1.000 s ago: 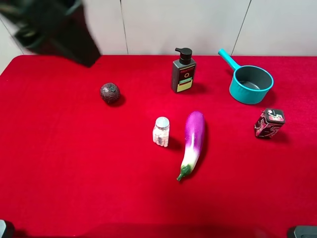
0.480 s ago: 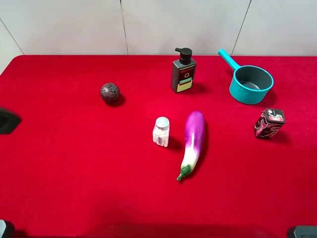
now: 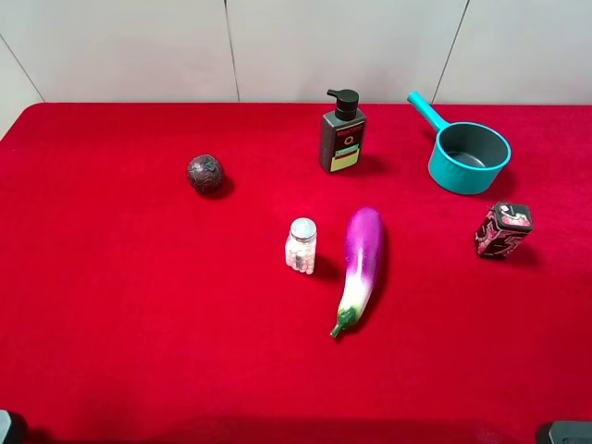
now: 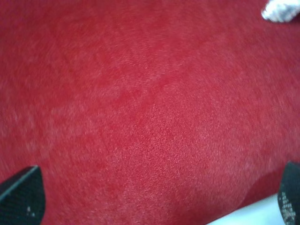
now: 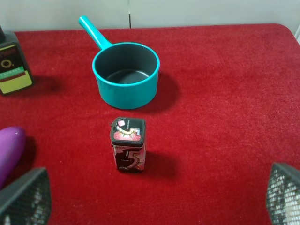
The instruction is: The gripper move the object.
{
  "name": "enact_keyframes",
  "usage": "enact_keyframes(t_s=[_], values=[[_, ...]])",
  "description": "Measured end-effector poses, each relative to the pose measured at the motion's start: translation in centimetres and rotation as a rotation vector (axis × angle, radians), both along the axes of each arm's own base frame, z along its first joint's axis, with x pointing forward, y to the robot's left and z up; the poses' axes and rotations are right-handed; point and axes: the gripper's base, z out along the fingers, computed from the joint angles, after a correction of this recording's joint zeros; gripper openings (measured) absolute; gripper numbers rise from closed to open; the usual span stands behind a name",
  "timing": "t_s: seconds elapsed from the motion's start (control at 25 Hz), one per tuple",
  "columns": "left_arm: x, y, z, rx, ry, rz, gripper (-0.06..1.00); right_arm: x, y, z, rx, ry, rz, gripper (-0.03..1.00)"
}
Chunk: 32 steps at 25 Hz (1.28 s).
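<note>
The small clear bottle [image 3: 302,245] with white pellets and a silver cap stands upright mid-table, just left of a purple eggplant [image 3: 359,264]. Neither gripper shows in the exterior high view. In the left wrist view my left gripper [image 4: 154,201] is open over bare red cloth, with one fingertip [image 4: 21,194] at each lower corner. A white blurred bit at that view's edge [image 4: 280,9] may be the bottle. In the right wrist view my right gripper [image 5: 154,197] is open and empty, with the red-black tin [image 5: 128,150] a short way ahead of its fingertips [image 5: 26,197].
A dark pump bottle [image 3: 342,132] and a teal saucepan [image 3: 467,155] stand at the back. The red-black tin [image 3: 503,229] is at the right and a dark ball [image 3: 205,173] at the left. The table's red cloth [image 3: 139,324] covers everything.
A dark arm at the upper left one second ago dropped to the left edge, then left the exterior view. The objects have not moved.
</note>
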Motion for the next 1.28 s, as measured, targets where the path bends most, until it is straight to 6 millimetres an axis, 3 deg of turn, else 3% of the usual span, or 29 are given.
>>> enact_keyframes(t_s=[0.24, 0.48, 1.0, 1.28], values=[[-2.0, 1.7, -1.9, -0.01, -0.068, 0.147, 0.99, 0.0, 0.0, 0.0, 0.0, 0.0, 0.0, 0.69], [-3.6, 2.5, -2.6, 0.046, -0.197, 0.2, 0.99, 0.0, 0.0, 0.0, 0.0, 0.0, 0.0, 0.69], [-6.6, 2.4, -3.7, 0.031, -0.391, 0.288, 0.99, 0.0, 0.0, 0.0, 0.0, 0.0, 0.0, 0.69], [-6.8, 2.3, -3.7, 0.025, -0.402, 0.282, 0.99, 0.0, 0.0, 0.0, 0.0, 0.0, 0.0, 0.69]])
